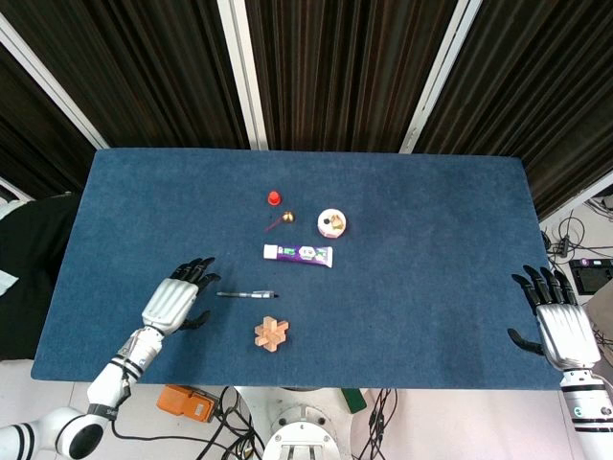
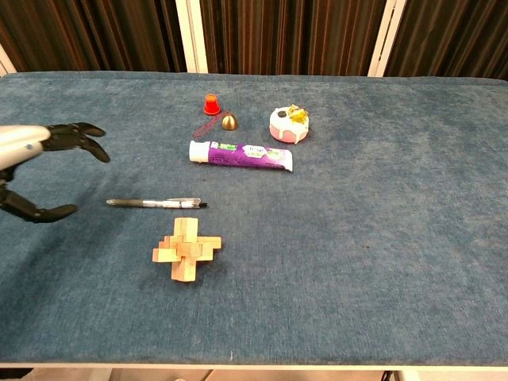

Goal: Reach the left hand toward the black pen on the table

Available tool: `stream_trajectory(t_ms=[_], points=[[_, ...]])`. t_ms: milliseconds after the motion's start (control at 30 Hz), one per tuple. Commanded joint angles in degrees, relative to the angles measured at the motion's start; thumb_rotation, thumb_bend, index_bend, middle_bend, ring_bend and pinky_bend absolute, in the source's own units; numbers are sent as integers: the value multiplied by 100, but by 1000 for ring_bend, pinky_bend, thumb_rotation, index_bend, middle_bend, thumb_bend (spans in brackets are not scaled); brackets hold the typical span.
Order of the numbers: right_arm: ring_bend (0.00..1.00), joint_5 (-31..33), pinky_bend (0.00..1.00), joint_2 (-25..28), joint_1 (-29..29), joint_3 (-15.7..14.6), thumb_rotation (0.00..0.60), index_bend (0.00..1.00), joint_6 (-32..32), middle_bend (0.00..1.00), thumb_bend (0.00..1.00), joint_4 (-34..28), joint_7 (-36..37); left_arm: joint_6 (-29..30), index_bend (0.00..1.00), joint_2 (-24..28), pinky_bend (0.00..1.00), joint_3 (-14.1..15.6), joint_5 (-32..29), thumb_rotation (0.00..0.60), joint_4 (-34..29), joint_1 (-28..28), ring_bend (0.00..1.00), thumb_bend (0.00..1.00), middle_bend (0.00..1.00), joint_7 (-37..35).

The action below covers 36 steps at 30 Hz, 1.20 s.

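Observation:
The black pen (image 1: 246, 294) (image 2: 157, 203) lies flat on the blue cloth, left of centre, pointing left to right. My left hand (image 1: 175, 300) (image 2: 36, 163) hovers just left of the pen's end, fingers spread and holding nothing, a short gap from the pen. At the table's right edge my right hand (image 1: 557, 324) hovers with its fingers apart and nothing in it; the chest view does not show it.
A wooden burr puzzle (image 1: 271, 333) (image 2: 186, 248) sits just in front of the pen. Behind the pen lie a purple toothpaste tube (image 1: 298, 254) (image 2: 240, 155), a small brass bell (image 2: 228, 121), a red cap (image 1: 274, 198) and a toy cake (image 1: 332, 223).

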Motion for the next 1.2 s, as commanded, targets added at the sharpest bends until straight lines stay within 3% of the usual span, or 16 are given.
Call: stream_trajectory(t_ms=[33,467,867,1200], points=[[35,10,41,3,8,2,600,205,-17,119,359,-1,11,-196,264,-242,129,-68,-196,600,127,-200,0,276,33,150],[35,44,41,18,17,4,600,205,-53,119,360,-24,22,-760,291,-716,129,-278,-862,600,385,-842,0,271,33,497],[35,31,41,20,17,0,600,205,-46,119,359,-19,35,-759,397,-976,129,-244,-1330,600,525,-1140,0,276,33,910],[35,31,41,19,16,5,600,206,-35,119,359,-15,39,-670,460,-1207,129,-227,-1308,600,796,-1256,0,326,42,750]])
